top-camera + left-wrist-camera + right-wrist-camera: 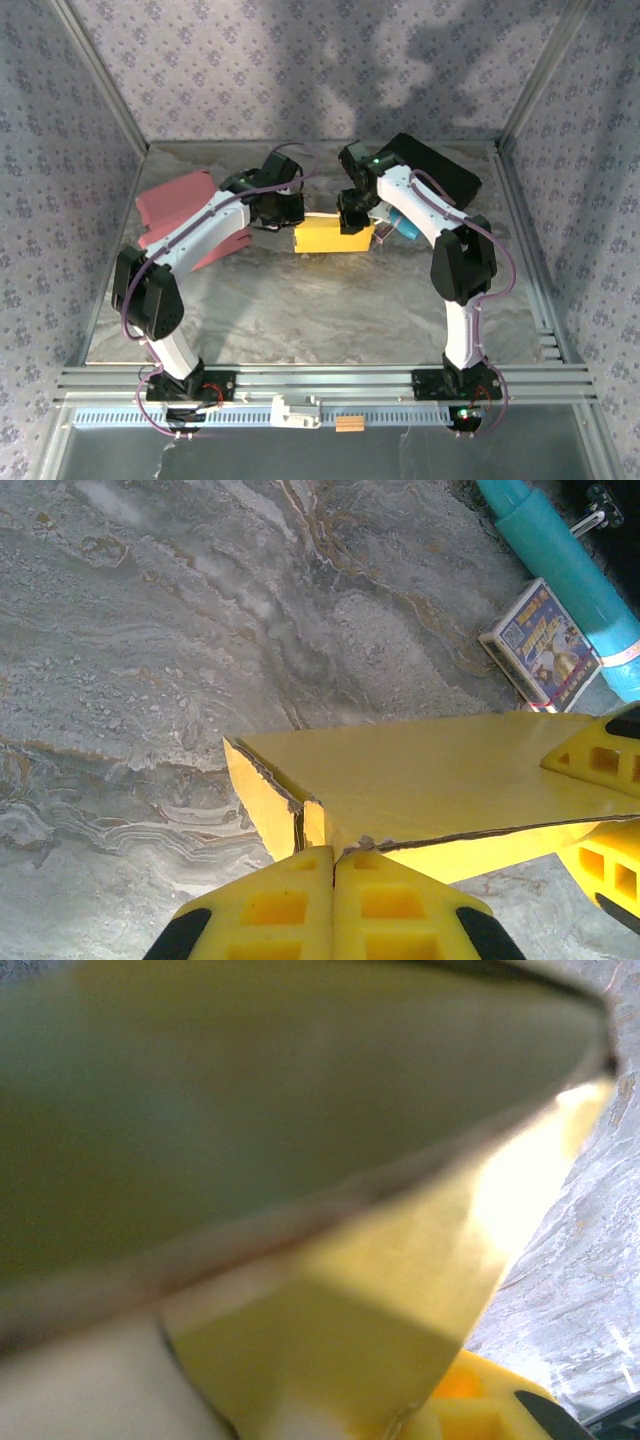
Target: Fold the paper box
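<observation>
2 grippers meet above a grey marbled tabletop (pixel 320 310) inside purple floral walls (pixel 250 60). The left gripper (pixel 335 860) pinches the yellow paper box (pixel 330 238) lying between them; the right gripper (pixel 352 222) clamps its opposite edge.

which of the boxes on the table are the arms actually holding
The yellow box, mid-table, with both arms' jaws shut on it. The flattened red one lies far left and the black one back right, neither gripped.

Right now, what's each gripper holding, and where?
Both hold the paper box: left gripper pinches its top panel's edge near a corner, right gripper clamps that panel's other end.
</observation>
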Tool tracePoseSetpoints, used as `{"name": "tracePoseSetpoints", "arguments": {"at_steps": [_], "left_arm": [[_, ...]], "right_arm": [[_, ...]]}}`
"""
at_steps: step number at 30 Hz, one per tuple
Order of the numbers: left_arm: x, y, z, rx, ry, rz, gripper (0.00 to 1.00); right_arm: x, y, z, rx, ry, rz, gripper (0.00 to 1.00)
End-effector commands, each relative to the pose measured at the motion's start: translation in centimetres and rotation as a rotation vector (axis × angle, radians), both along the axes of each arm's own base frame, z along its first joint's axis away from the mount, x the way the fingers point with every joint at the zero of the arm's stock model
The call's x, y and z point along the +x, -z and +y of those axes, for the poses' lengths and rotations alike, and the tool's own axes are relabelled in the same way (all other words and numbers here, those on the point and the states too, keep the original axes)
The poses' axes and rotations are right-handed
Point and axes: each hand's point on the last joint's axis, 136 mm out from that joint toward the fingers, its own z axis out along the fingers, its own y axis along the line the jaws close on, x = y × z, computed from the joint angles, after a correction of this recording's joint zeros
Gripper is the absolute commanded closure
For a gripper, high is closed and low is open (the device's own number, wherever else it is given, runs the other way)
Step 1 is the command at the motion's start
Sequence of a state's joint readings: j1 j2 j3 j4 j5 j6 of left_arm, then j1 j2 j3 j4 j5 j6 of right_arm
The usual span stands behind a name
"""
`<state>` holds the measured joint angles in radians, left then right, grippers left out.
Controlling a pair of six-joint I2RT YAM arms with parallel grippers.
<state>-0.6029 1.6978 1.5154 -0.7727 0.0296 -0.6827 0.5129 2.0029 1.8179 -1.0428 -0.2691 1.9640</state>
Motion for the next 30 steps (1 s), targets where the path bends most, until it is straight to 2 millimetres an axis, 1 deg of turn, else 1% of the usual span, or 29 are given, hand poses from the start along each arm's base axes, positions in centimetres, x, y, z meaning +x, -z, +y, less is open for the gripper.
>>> {"name": "tracePoseSetpoints", "arguments": {"at_steps": [1, 9, 13, 27, 30], "left_arm": [[-0.5, 1.3, 1.6, 0.047, -0.028, 0.030, 1.00], [-0.8, 2.0, 2.2, 0.095, 0.008, 0.016, 1.00], [-0.7, 1.8, 2.4, 0.125, 0.028, 0.003, 1.00], [-1.0, 2.8, 1.9, 0.099, 0.029, -0.009, 1.00], [-0.9, 2.7, 1.9, 0.094, 0.025, -0.022, 1.00]], "right_arm": [[-0.9, 2.3, -0.8, -0.045, -0.003, 0.081, 0.80], [-0.5, 1.8, -0.9, -0.055, -0.015, 0.058, 0.79], [-0.4, 1.8, -0.9, -0.056, -0.017, 0.057, 0.78], [-0.2, 1.7, -0.6, -0.045, -0.021, 0.047, 0.78], [-0.2, 1.5, -0.6, -0.043, -0.021, 0.044, 0.76]]}}
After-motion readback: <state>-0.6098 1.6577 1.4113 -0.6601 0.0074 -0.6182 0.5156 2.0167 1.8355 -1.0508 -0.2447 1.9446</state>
